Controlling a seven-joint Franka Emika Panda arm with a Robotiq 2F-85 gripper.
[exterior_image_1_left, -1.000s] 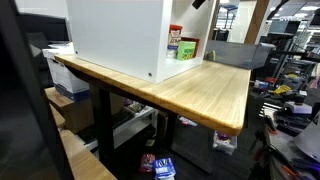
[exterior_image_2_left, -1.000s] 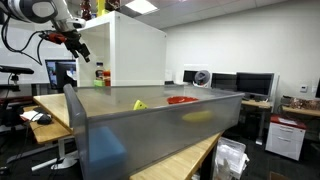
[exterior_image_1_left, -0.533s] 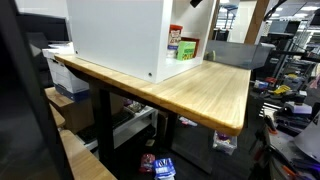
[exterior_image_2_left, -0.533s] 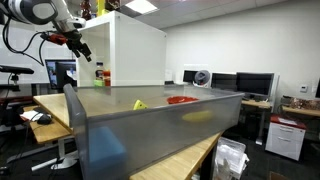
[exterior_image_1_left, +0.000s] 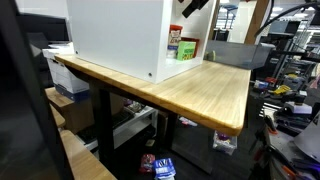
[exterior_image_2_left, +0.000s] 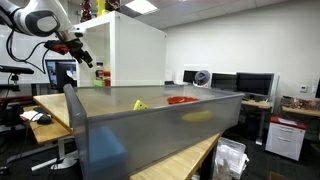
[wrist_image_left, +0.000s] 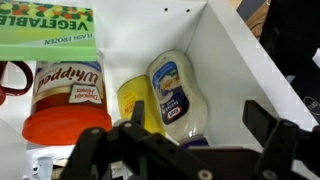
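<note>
Jaws spread wide and empty, touching nothing. The gripper faces the mayonnaise bottle, which sits inside the white cabinet on the desk, just beside a yellow bottle and an orange-lidded jar.

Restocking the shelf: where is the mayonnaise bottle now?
Wrist view: the mayonnaise bottle sits right of the yellow bottle, next to the white cabinet's wall.

Bright ceiling light — blurred foreground edges
</note>
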